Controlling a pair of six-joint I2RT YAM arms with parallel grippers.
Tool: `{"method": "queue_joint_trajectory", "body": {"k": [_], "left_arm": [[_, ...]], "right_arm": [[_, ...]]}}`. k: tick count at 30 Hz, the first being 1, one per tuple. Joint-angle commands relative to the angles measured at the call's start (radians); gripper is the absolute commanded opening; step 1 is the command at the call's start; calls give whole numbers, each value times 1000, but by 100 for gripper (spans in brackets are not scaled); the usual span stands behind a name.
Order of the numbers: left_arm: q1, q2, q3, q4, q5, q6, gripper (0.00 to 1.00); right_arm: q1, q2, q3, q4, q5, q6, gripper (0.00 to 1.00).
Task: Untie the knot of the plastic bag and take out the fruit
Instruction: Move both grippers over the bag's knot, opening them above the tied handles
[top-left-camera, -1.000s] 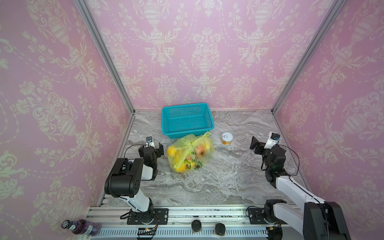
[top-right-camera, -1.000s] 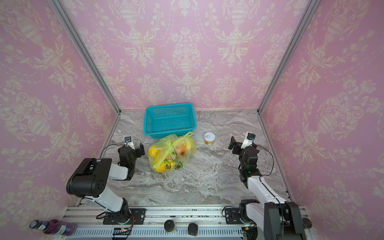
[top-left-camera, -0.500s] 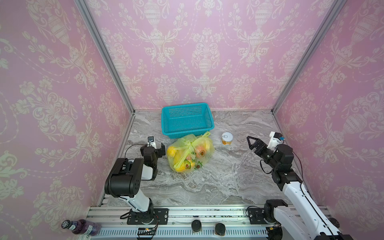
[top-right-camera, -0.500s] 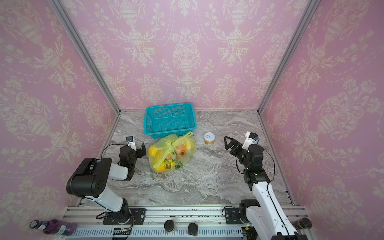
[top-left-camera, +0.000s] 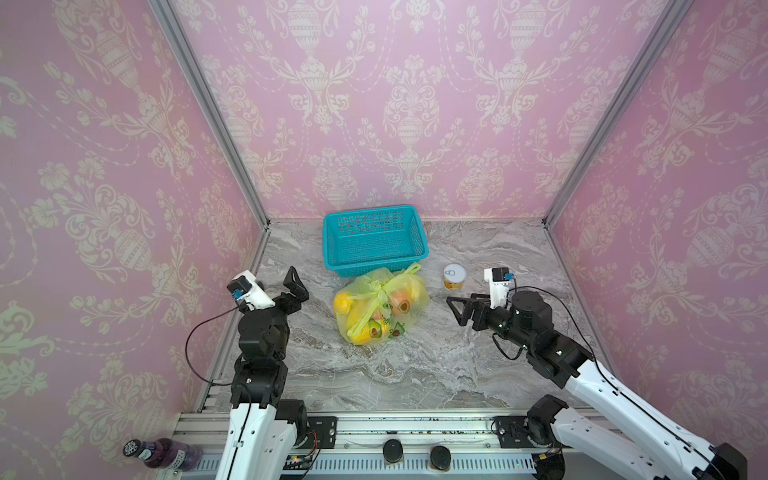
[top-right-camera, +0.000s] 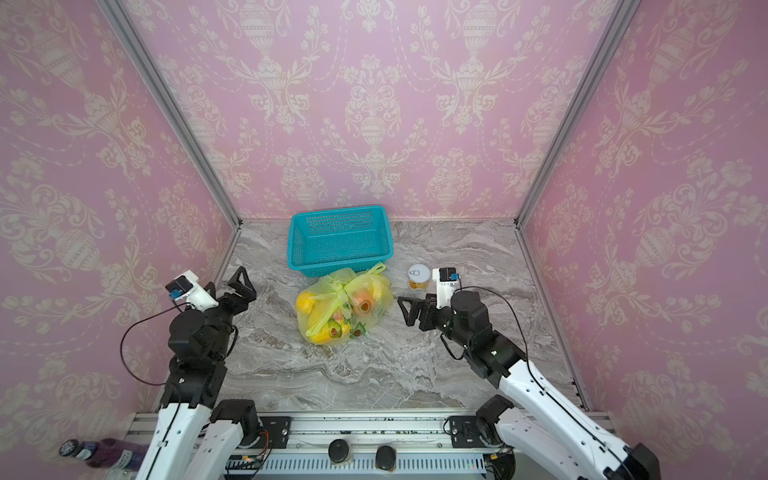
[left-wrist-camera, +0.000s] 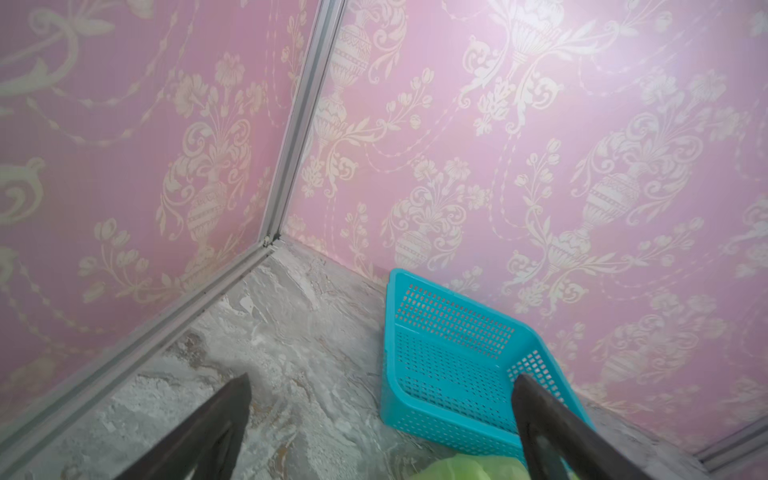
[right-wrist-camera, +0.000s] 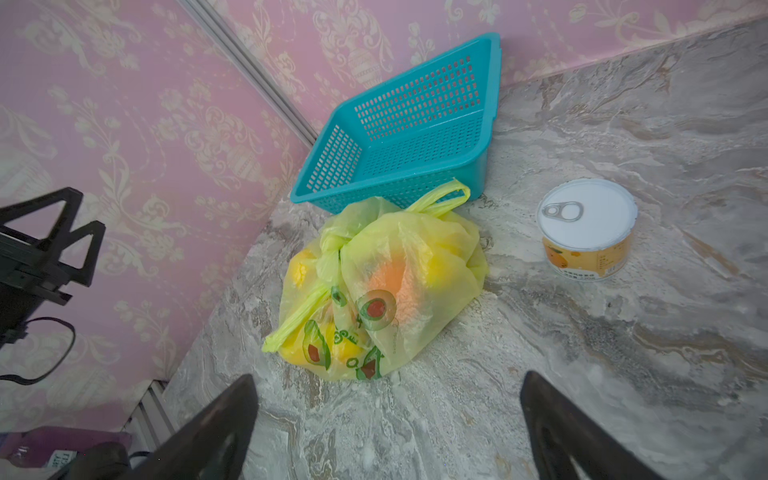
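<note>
The plastic bag (top-left-camera: 380, 305) (top-right-camera: 345, 305) lies on the marble table just in front of the teal basket, yellow-green with avocado prints. Its knot (top-left-camera: 377, 286) (right-wrist-camera: 332, 245) is tied on top, and the handle ends stick out. The fruit shows through the film as yellow (top-left-camera: 343, 301) and orange (right-wrist-camera: 390, 278) shapes. My left gripper (top-left-camera: 297, 289) (left-wrist-camera: 382, 378) is open to the left of the bag, raised and apart from it. My right gripper (top-left-camera: 459, 303) (right-wrist-camera: 388, 376) is open to the bag's right, pointing at it with a gap between.
The teal mesh basket (top-left-camera: 376, 268) (left-wrist-camera: 415, 419) stands against the back wall. A small pull-tab can (top-left-camera: 454, 276) (right-wrist-camera: 588, 228) sits right of the bag, close to my right gripper. A purple bottle (top-left-camera: 158, 453) lies off the table at front left. Pink walls enclose three sides.
My right arm has unfolded and swung its open gripper left towards the bag. My left arm has risen from its folded pose, its gripper lifted. The bag has not moved.
</note>
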Motion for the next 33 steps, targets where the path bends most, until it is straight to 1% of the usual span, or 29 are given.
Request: {"method": "queue_joint_trajectory", "body": {"k": [1, 3, 5, 7, 8, 9, 11, 13, 16, 18, 20, 21, 22, 23, 24, 26, 29, 31, 33], "left_arm": [[13, -27, 20, -272, 245, -207, 99], [13, 27, 67, -238, 385, -275, 100], [13, 105, 106, -192, 475, -337, 99], [13, 190, 171, -191, 512, -325, 99], [13, 230, 209, -227, 500, -287, 99], [11, 262, 263, -272, 460, -244, 96], [11, 300, 260, -265, 395, -205, 93], [10, 336, 209, -203, 346, -195, 88], [-2, 421, 77, -15, 292, -182, 86], [-16, 505, 60, 35, 311, -162, 85], [-62, 565, 97, 0, 330, -123, 80], [-110, 577, 104, -19, 283, -94, 80], [-155, 579, 94, -17, 225, -79, 82], [-195, 582, 78, -1, 182, -71, 82], [-219, 588, 64, 32, 170, -68, 82], [-239, 612, 61, 65, 169, -64, 81], [-249, 664, 84, 67, 208, -69, 80], [-264, 694, 89, 84, 230, -71, 79], [-289, 717, 101, 92, 235, -62, 79]], "right_arm": [[82, 64, 69, -79, 153, -88, 98], [111, 120, 98, -92, 181, -108, 97], [121, 173, 122, -89, 181, -124, 97], [124, 234, 149, -79, 167, -139, 95], [125, 271, 167, -74, 164, -143, 95], [125, 310, 189, -69, 163, -145, 94], [126, 387, 241, -68, 154, -150, 92], [126, 465, 305, -82, 145, -155, 90], [131, 588, 396, -83, 123, -169, 88], [137, 668, 454, -85, 132, -179, 87], [140, 744, 516, -101, 141, -183, 87], [142, 785, 564, -116, 140, -183, 87], [143, 821, 597, -128, 139, -179, 85], [146, 862, 633, -142, 134, -176, 83], [149, 900, 668, -155, 131, -173, 79], [156, 963, 722, -177, 141, -175, 72], [163, 1025, 772, -205, 188, -170, 61], [163, 1044, 782, -205, 203, -169, 50], [163, 1049, 781, -210, 229, -160, 34]]}}
